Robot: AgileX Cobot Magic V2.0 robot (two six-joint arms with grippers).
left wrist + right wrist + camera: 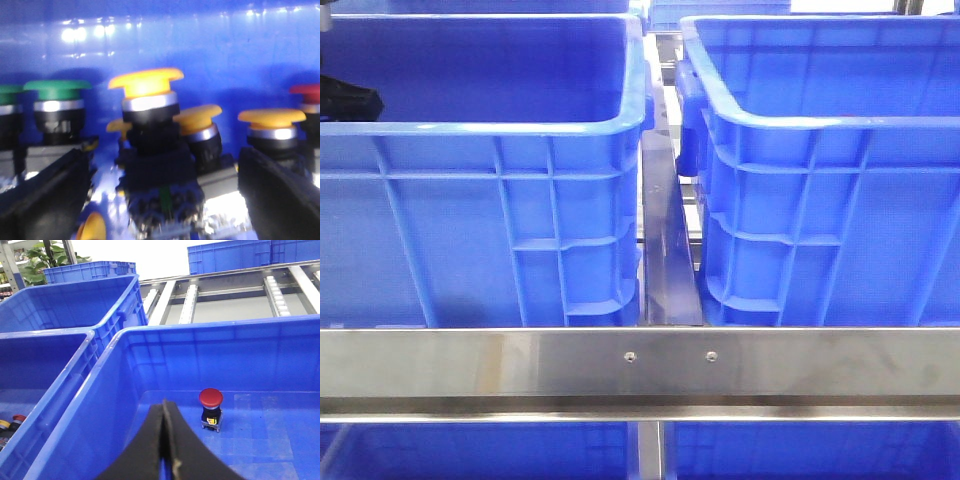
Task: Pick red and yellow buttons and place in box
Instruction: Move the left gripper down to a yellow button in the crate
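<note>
Blue bins fill the front view, left bin [480,230] beside right bin [830,220]. Left hand [160,190] open, fingers [47,200] straddling a yellow button [146,86] at centre frame. Right hand [165,450] closed, empty; red button [211,409] stands on the bin floor, centre right.

Glossy blue plastic bins [500,210] behind a brushed metal rail [640,362]
</note>
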